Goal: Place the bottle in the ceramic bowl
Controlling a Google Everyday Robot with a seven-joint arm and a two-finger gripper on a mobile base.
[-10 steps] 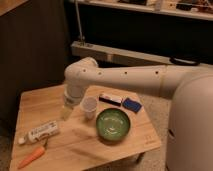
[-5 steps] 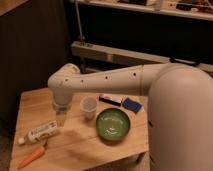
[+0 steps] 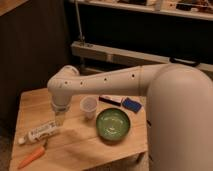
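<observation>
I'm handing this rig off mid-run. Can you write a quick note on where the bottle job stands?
Gripper: fingers open, holding nothing, hovering over the bottle's end nearest the cup.
Bottle: lying flat on the table, above the carrot in view.
Bowl: empty, beside the cup.
Done: nothing placed.
Left: grasp the bottle, carry it over, release it in the bowl.

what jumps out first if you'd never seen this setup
The big white arm stretches across the wooden table. Its gripper hangs with fingers open over the left side, close by the lying bottle. Next comes the glossy green ceramic bowl right of centre, beside a translucent cup.
</observation>
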